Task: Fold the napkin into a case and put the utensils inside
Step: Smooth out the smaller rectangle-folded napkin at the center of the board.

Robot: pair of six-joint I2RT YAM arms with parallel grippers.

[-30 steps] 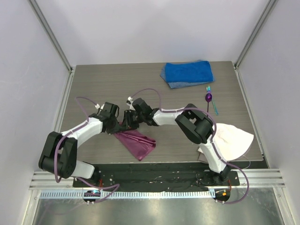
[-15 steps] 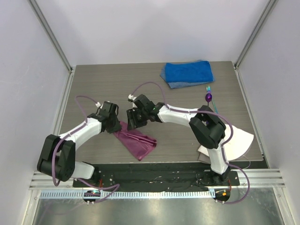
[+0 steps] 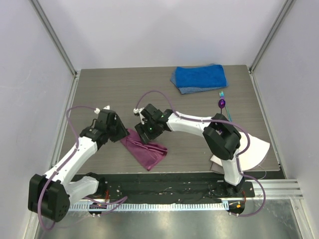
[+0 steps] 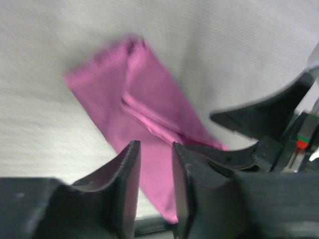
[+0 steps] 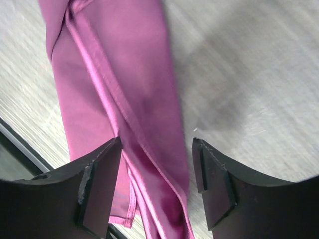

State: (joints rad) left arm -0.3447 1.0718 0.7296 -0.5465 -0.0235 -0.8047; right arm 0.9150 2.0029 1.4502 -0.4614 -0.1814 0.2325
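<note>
The magenta napkin [image 3: 146,151] lies folded near six o'clock, my left gripper [image 4: 155,149] half-parted and right gripper [image 5: 155,144] wide, both empty over it, so I'd lower both and grip the cloth again to work on the fold, then fetch spoon [image 3: 222,103] and fork [image 3: 227,111] at two o'clock.

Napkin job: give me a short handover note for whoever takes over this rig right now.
Left gripper: open, empty, above the napkin.
Right gripper: open, empty, above the same cloth.
Napkin: folded into a narrow strip, flat on the table near the front edge.
Spoon and fork: side by side at the right, just in front of the blue towel.
Still in progress: the fold, by the look of it.
Left: pick up both utensils and slip them inside.
</note>
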